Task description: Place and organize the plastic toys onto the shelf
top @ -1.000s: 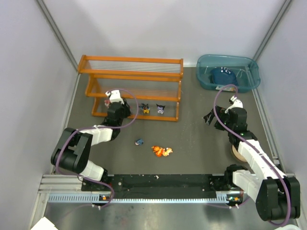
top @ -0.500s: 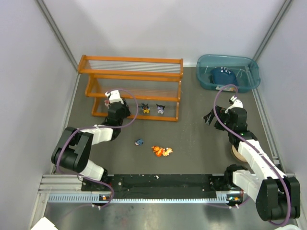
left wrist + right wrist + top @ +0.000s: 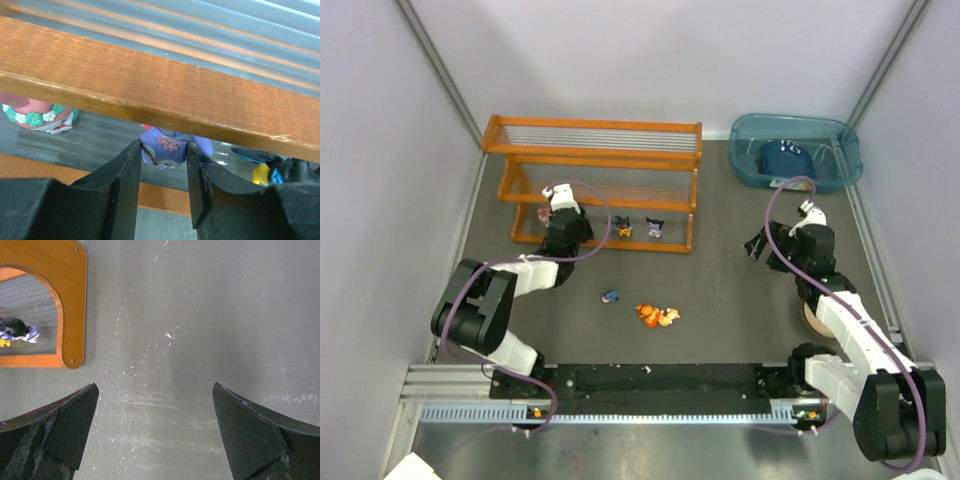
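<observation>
The orange-framed shelf stands at the back left. My left gripper reaches under its middle rail to the bottom tier; in the left wrist view it is shut on a purple toy. A pink toy stands to its left and a yellow and black toy to its right. A yellow and black toy and a black and purple toy sit on the bottom tier. A blue toy and orange toys lie on the table. My right gripper is open and empty over bare table.
A teal bin with a dark blue item sits at the back right. A round tan object lies by the right arm. The shelf's orange side panel shows in the right wrist view. Grey walls close in both sides.
My left gripper has shifted slightly right and further in under the shelf rail. The right arm has not moved.
</observation>
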Robot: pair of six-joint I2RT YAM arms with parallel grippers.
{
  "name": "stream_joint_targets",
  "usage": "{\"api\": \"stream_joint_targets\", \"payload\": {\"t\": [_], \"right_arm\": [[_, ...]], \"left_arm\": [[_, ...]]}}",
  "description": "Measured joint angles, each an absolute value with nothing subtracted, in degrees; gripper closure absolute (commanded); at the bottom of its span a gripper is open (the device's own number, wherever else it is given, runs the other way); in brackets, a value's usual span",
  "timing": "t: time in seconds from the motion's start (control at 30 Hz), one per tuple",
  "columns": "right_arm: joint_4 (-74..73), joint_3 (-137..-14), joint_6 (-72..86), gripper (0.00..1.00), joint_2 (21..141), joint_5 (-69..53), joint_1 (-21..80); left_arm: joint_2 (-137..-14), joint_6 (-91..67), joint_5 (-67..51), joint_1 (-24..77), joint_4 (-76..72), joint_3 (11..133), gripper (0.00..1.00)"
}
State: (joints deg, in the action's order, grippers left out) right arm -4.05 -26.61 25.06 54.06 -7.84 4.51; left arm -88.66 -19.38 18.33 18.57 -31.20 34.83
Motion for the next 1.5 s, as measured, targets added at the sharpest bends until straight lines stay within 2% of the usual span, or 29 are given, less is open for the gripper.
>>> {"api": "stream_joint_targets", "payload": {"t": [0.67,1.07,1.33,1.5], "right_arm": [[-3.9,-26.61,25.06,0.01,54.06,-7.88,4.51],[-3.9,-26.61,25.06,0.01,54.06,-7.88,4.51],[-3.9,-26.61,25.06,0.01,54.06,-7.88,4.51],[-3.9,-26.61,25.06,0.01,54.04,-7.88,4.51]], "left_arm": [[-88.68,-20.91,19.07,18.81,-26.87,35.92,1.0],[-88.68,-21.39,19.22,18.81,-25.36,36.58,0.89],[-88.75,-21.74,19.35,18.81,-24.71,37.04,0.78],[-89.14,-21.96,19.42,18.81,-24.62,37.39,0.76]]}}
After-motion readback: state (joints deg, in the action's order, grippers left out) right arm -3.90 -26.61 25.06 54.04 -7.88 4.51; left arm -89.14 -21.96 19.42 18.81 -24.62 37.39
